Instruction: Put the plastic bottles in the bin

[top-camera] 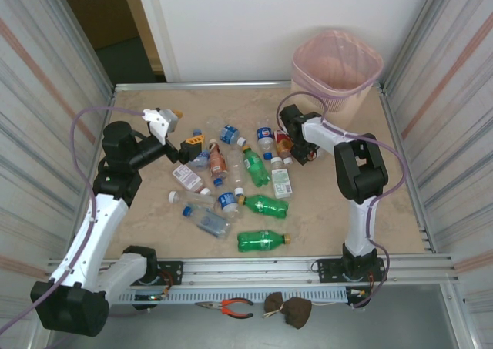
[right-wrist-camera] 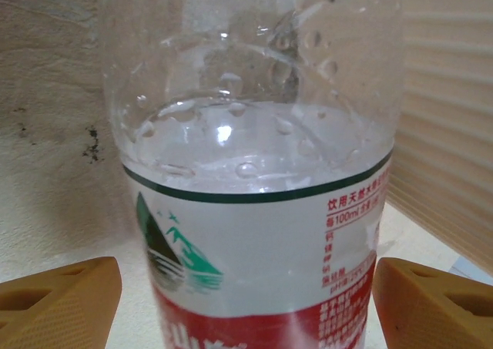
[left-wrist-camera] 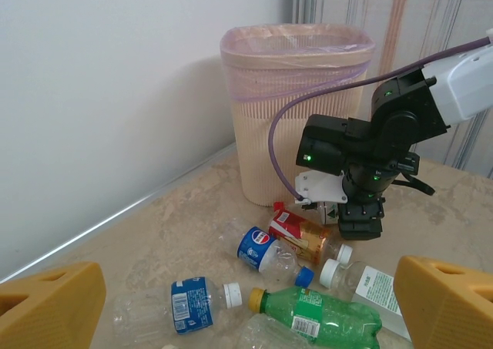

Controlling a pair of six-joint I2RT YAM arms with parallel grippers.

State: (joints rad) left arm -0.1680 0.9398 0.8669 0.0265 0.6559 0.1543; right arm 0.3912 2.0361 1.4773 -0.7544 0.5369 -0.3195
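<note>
Several plastic bottles [top-camera: 256,166] lie scattered mid-table: green ones [top-camera: 262,240], clear blue-labelled ones [left-wrist-camera: 266,249] and an orange-brown, red-labelled one [left-wrist-camera: 304,235]. The pale pink bin [top-camera: 331,98] stands in the far right corner. My right gripper [top-camera: 289,133] is low beside the bin, open, with a clear bottle [right-wrist-camera: 254,210] bearing a white-and-red label between its fingers. The right finger [right-wrist-camera: 431,303] is at the bottle's side; a strip of table shows by the left one. My left gripper [left-wrist-camera: 246,303] hangs open and empty over the pile's left side [top-camera: 192,143].
Metal rails edge the table [top-camera: 154,102], with corrugated walls on both sides. The slatted bin wall [right-wrist-camera: 447,95] is close on the right gripper's right. The right arm's purple cable [left-wrist-camera: 281,149] loops in front of the bin. Pliers [top-camera: 231,308] lie below the front rail.
</note>
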